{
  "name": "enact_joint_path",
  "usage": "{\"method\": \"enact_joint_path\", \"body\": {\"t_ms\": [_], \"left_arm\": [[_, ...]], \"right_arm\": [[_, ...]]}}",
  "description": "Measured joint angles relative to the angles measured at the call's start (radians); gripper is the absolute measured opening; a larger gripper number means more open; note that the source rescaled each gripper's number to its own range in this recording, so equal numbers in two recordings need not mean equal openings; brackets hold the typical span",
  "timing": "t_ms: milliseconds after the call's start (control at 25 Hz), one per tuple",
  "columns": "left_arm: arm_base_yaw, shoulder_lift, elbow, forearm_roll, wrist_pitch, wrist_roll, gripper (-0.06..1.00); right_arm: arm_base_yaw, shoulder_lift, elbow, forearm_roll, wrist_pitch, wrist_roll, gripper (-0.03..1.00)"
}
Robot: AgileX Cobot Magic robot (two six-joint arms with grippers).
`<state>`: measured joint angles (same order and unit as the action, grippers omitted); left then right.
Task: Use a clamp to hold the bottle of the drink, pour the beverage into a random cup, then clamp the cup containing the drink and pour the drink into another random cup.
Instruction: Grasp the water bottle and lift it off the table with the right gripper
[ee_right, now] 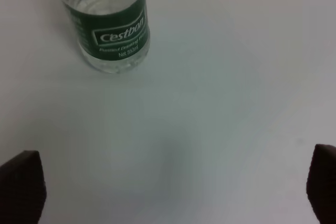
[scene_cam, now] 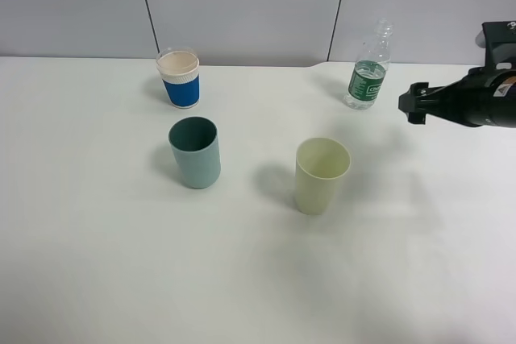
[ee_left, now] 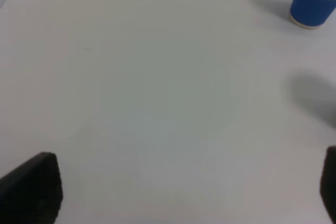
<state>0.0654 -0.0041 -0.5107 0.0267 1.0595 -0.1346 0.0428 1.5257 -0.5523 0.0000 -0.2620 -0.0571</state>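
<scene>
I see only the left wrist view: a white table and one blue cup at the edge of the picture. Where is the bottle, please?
Observer: The bottle stands upright at the back right of the table.
Operator: Is the right gripper holding it?
Observer: No. The right gripper is beside the bottle and apart from it, and its fingers are wide open.
Operator: How many cups are there in all?
Observer: Three, all upright: the blue cup, a teal cup and a pale yellow cup.
</scene>
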Motion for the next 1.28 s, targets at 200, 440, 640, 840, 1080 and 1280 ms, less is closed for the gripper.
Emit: {"method": "enact_joint_path", "body": {"t_ms": [200, 440, 640, 840, 1080, 1280], "left_arm": [[0.000, 0.000, 0.000, 0.000, 0.000, 0.000, 1.00], [0.000, 0.000, 0.000, 0.000, 0.000, 0.000, 1.00], [0.000, 0.000, 0.000, 0.000, 0.000, 0.000, 1.00], [0.000, 0.000, 0.000, 0.000, 0.000, 0.000, 1.00], [0.000, 0.000, 0.000, 0.000, 0.000, 0.000, 1.00], [0.000, 0.000, 0.000, 0.000, 0.000, 0.000, 1.00]], "right_arm": [[0.000, 0.117, -0.001, 0.000, -0.102, -0.040, 1.00], [0.000, 0.207, -0.002, 0.000, -0.268, -0.107, 1.00], [0.000, 0.255, -0.002, 0.000, -0.368, -0.126, 1.00], [0.000, 0.291, -0.003, 0.000, -0.413, -0.126, 1.00], [0.000, 0.302, -0.003, 0.000, -0.460, -0.126, 1.00], [0.000, 0.335, -0.004, 0.000, -0.521, -0.126, 1.00]]}}
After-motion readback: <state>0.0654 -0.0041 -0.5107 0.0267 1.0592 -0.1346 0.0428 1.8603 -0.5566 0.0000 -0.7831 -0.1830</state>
